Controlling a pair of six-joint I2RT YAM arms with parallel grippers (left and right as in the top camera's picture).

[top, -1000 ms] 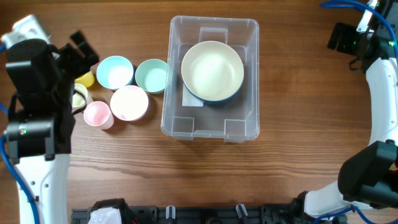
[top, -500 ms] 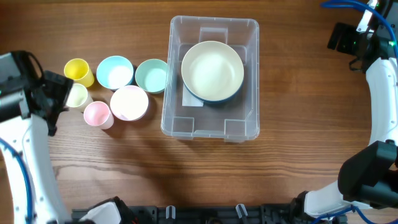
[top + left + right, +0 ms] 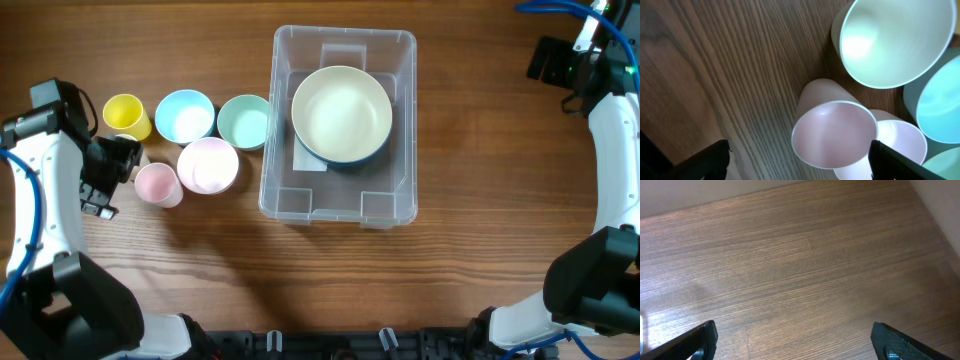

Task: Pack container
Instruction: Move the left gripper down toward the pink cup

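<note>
The clear container [image 3: 385, 205] stands mid-table with a large cream bowl [image 3: 341, 113] inside it. Left of it are a mint bowl [image 3: 245, 121], a light blue bowl [image 3: 184, 115], a pale pink bowl [image 3: 208, 165], a yellow cup [image 3: 125, 115] and a pink cup [image 3: 157, 184]. My left gripper [image 3: 112, 170] hangs open just left of the pink cup. In the left wrist view the pink cup [image 3: 834, 132] sits between and just ahead of the gripper [image 3: 797, 167], with a pale cream cup [image 3: 895, 40] beyond. My right gripper [image 3: 795, 347] is open over bare wood.
The right arm [image 3: 610, 150] runs along the table's right edge, its gripper [image 3: 548, 60] at the far right corner. In the left wrist view the pale pink bowl [image 3: 905, 142] and light blue bowl [image 3: 940, 105] crowd the pink cup's right side.
My left arm has swung in from the left edge and brought its gripper down beside the pink cup, covering the cream cup from above. Its jaws have narrowed slightly. The right arm is still.
</note>
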